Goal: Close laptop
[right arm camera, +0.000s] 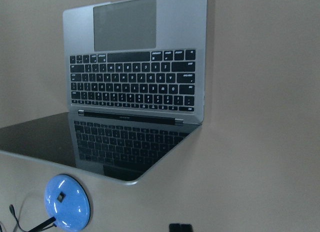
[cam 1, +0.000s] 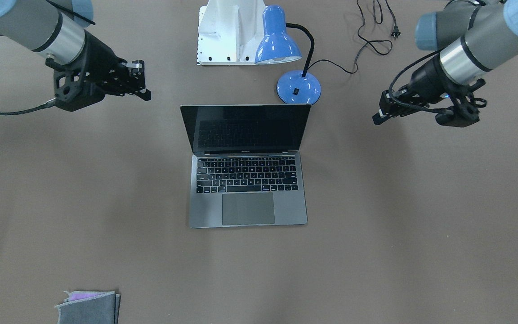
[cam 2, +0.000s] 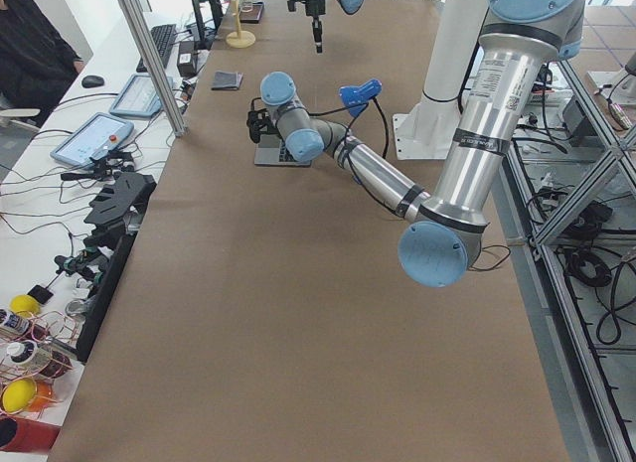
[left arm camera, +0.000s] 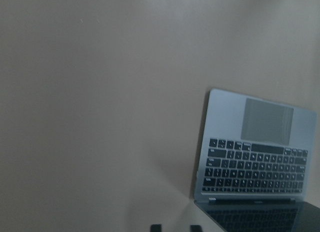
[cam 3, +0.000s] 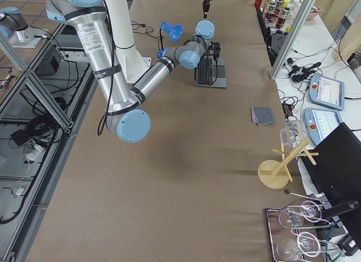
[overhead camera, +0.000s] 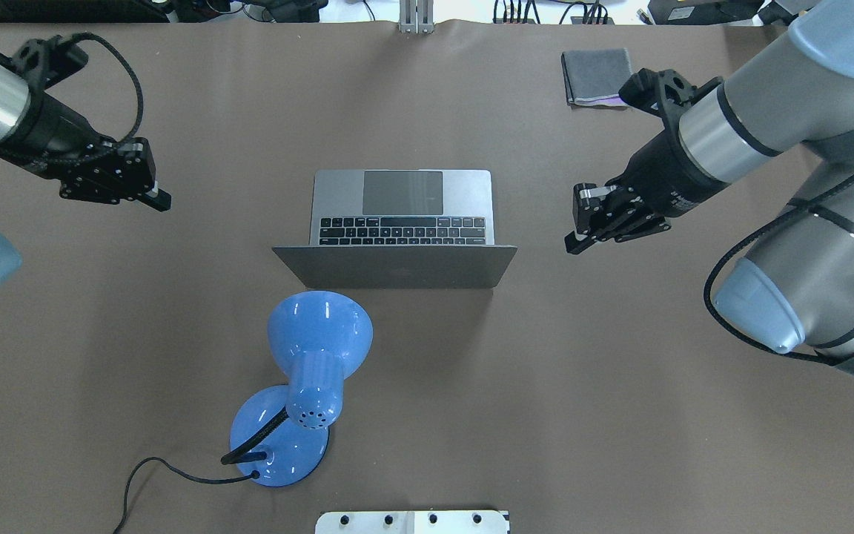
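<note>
Left gripper (left arm camera: pixel 175 227): we see its two dark fingertips (left arm camera: pixel 156 227) with a narrow gap between them and nothing held; it hangs in the air above the table, well apart from the laptop, on the robot's left side.
Right gripper (overhead camera: pixel 574 241): it also hangs free in the air, near the other short side of the laptop, touching nothing; its fingers are almost together.
Slim grey metal laptop (cam 1: pixel 247 189): it lies in the middle of the table, between the two grippers. Its lid stands open, leaning a little back, with the dark screen and black keys turned away from the robot.
Blue metal desk lamp (cam 1: pixel 298 87): its round base stands just behind the lid, on the robot's side, and the shade points down.
Black lamp cord (cam 1: pixel 376 45): it lies loose on the table with the plug free.
Small folded grey cloth: it lies at the far edge, on the robot's right.
Brown table (cam 1: pixel 421 225): it carries all these things.
</note>
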Motion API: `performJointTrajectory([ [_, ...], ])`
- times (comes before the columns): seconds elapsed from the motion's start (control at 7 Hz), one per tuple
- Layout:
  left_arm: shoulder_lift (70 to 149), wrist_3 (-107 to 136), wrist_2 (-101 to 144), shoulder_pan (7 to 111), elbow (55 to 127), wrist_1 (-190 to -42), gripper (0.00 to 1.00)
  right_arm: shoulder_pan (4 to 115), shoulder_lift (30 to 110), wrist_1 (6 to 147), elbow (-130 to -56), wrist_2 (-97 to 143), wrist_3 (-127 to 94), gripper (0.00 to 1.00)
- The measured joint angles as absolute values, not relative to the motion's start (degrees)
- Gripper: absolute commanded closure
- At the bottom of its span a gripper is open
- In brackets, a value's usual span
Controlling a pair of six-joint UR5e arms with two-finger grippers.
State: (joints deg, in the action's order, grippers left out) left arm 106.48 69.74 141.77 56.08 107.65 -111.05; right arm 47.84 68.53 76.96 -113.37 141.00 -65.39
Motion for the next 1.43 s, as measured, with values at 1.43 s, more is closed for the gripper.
performJointTrajectory([
  [1.43,113.8,84.7,132.5,37.2,107.1,-110.9,1.00,35.2,62.4,76.8,-108.7,129.0,-64.7,1.00],
])
